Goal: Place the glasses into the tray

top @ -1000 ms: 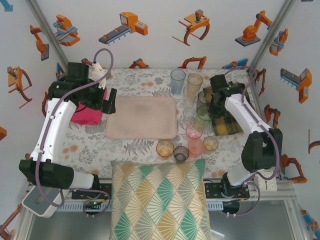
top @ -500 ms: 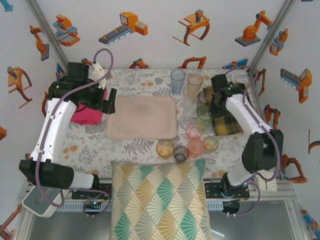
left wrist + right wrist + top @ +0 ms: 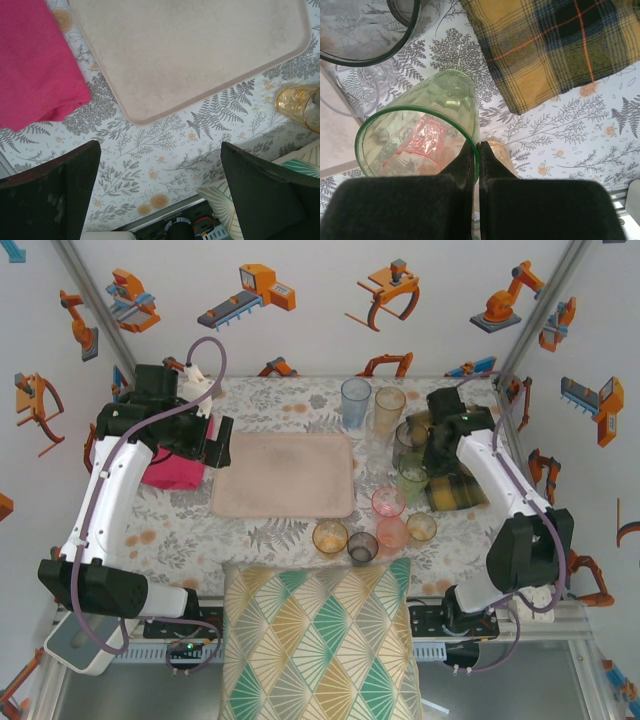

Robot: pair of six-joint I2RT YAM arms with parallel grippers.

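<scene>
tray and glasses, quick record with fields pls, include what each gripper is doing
tray: flat on the table, no glasses in it
glasses: off the tray, clustered along its right side
left gripper: open, holding nothing, above the table by a tray corner, near the pink cloth
right gripper: shut on the rim of the green glass
plaid cloth: on the table beside the green glass

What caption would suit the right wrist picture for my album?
The right claw pinching the rim of a green glass, yellow plaid cloth beside it.
</scene>
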